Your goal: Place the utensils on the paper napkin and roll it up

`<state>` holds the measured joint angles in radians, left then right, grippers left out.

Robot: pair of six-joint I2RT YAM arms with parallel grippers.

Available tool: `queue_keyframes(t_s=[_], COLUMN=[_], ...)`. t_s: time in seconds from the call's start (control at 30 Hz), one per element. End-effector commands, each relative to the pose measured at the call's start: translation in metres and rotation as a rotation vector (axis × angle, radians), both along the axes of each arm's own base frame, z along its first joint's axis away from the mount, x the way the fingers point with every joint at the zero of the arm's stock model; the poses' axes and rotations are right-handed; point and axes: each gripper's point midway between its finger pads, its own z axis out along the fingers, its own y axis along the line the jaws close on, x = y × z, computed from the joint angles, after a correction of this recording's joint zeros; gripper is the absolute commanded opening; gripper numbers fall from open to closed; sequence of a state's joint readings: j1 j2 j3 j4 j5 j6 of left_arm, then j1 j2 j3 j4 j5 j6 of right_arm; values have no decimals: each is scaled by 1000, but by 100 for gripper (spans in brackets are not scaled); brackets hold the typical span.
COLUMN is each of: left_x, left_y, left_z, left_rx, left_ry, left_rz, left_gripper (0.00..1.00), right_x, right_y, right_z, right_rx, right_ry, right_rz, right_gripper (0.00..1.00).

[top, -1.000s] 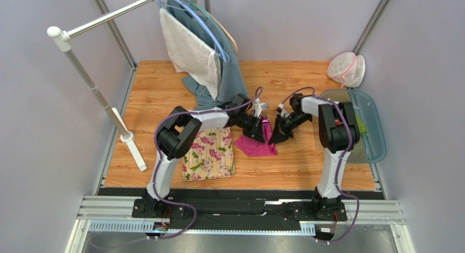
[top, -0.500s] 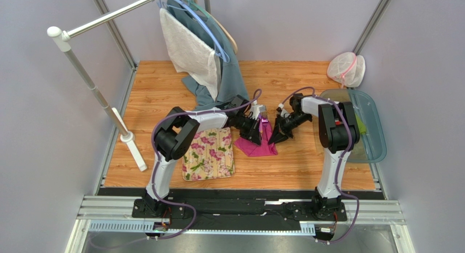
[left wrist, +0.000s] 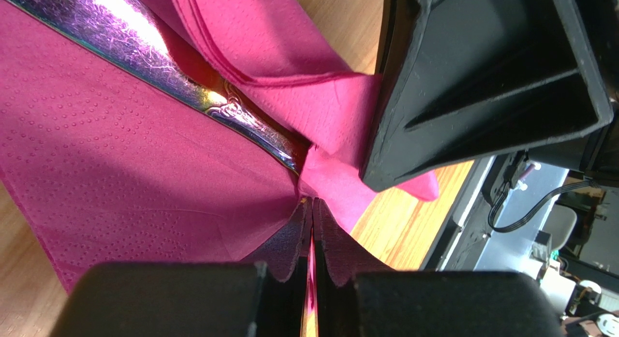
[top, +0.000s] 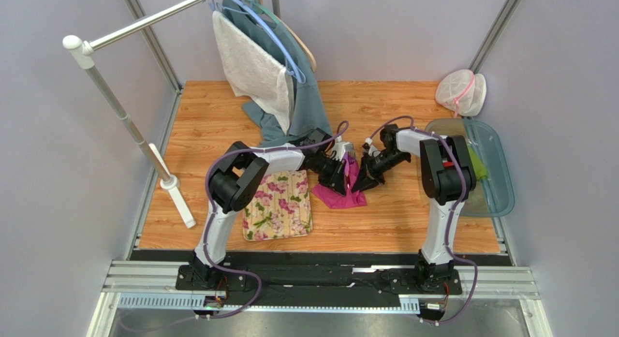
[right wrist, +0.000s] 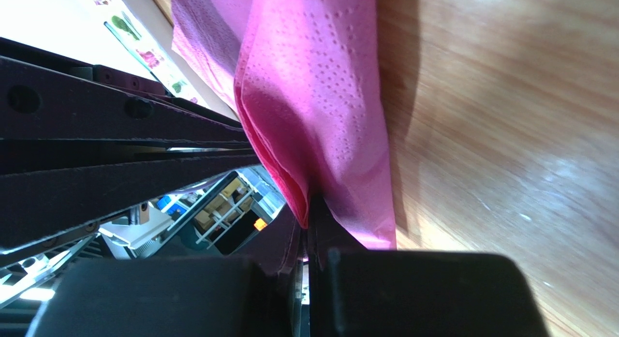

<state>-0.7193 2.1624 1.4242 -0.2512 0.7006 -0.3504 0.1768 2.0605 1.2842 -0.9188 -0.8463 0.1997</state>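
Note:
The magenta paper napkin lies on the wooden table between my two grippers, its far end lifted and folded. My left gripper is shut on a napkin fold, pinched at the tips. A shiny metal utensil handle lies on the napkin and runs under the folded layer; its end shows in the top view. My right gripper is shut on the napkin's right edge, pinched at the tips. Its black finger hangs close over the fold.
A cream flowered mat lies just left of the napkin. A grey-blue cloth and a white towel hang on a rack behind. A clear open tub and a mesh bag stand at the right.
My right gripper has moved left towards the left gripper, carrying the napkin's right edge over. The left gripper has shifted slightly nearer and stays shut on the napkin.

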Motion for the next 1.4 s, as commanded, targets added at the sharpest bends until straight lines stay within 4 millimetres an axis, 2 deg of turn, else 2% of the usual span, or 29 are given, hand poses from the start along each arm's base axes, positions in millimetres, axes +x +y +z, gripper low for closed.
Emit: queue_keyframes(t_s=[0.0,0.3,0.4,0.5,0.6,0.67,0.7,0.8,0.87,0.93,0.97,1.03,1.13,1.23,1.3,1.37], left_x=[9,10,9,9,11,10,17,18,20,19,19,17,23,26,26,29], left_y=[-6,-5,-5,-2,7,16,20,35,36,39,38,38,35,32,30,28], left_z=[5,7,15,28,37,42,46,50,62,66,69,70,76,82,88,105], left_rx=[-14,-19,-39,-60,-70,-78,-97,-131,-174,-189,-203,-206,-237,-268,-303,-358], left_ry=[-36,-41,-56,-81,-89,-80,-87,-65,-81,-89,-92,-74,-78,-83,-113,-207], left_rz=[-8,-9,-11,-10,11,33,54,102,110,117,117,123,147,150,135,116], left_gripper=[7,7,8,10,11,13,15,24,31,36,40,41,43,44,44,42], right_x=[10,14,12,11,12,13,14,16,17,17,17,19,20,20,20,21], right_y=[13,18,15,13,12,14,15,18,20,22,23,24,25,26,25,25], right_z=[15,1,-3,-8,-10,-8,-8,-5,-2,0,2,5,9,10,9,8], right_rx=[50,49,28,6,2,15,23,47,63,85,91,102,112,114,111,103], right_ry=[-31,2,5,6,-4,-7,-15,-22,-24,-26,-25,-36,-39,-35,-28,-26], right_rz=[-13,-26,-28,-30,-38,-52,-58,-64,-69,-70,-74,-75,-76,-79,-85,-87], right_gripper=[3,4,9,19,29,32,37,43,47,54,55,58,59,64,64,63])
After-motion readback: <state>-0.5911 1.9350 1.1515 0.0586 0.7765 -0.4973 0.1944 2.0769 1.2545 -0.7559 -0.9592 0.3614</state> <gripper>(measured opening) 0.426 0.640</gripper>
